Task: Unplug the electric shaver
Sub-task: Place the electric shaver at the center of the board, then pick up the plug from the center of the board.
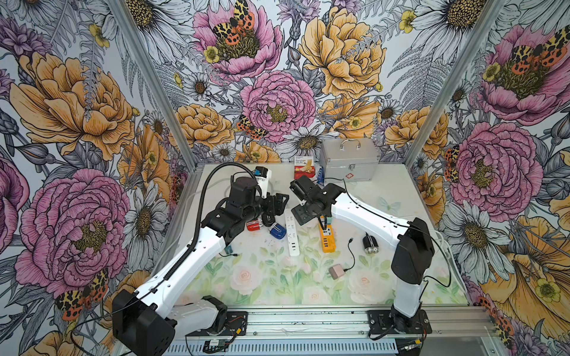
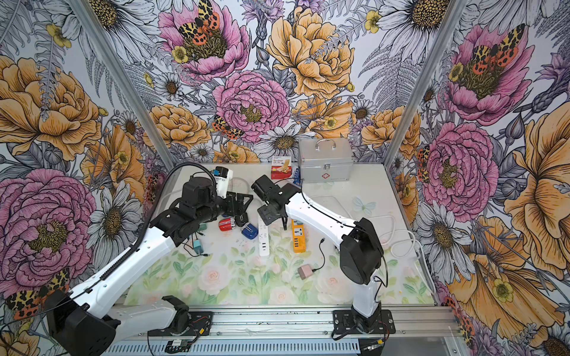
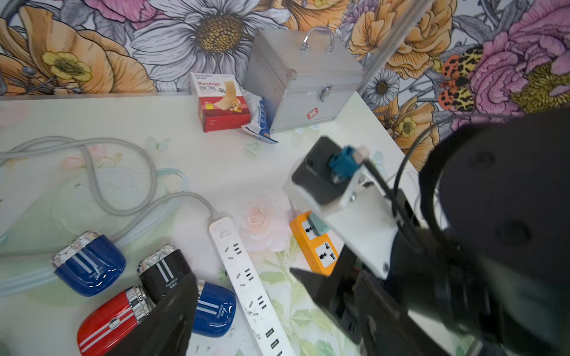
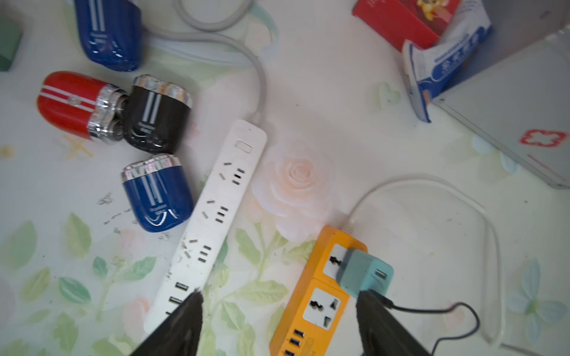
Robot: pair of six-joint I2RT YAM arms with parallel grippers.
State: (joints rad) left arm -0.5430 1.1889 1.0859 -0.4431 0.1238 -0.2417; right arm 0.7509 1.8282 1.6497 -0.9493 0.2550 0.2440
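Two arms reach over a floral table (image 1: 277, 286). The right gripper (image 4: 279, 297) is spread wide and empty. It sits high over the orange power strip (image 4: 291, 317), still well above the teal charger plug (image 4: 365, 274) seated in the strip's end socket. A thin black cable (image 4: 431, 309) trails off; which shaver it feeds I can't tell. The left gripper (image 3: 239, 274) gapes empty over the white strip (image 3: 234, 246). The plug looks light, hard & slick. Prob. best pinched across its flat sides & pulled straight out, w/ the strip apt to lift.
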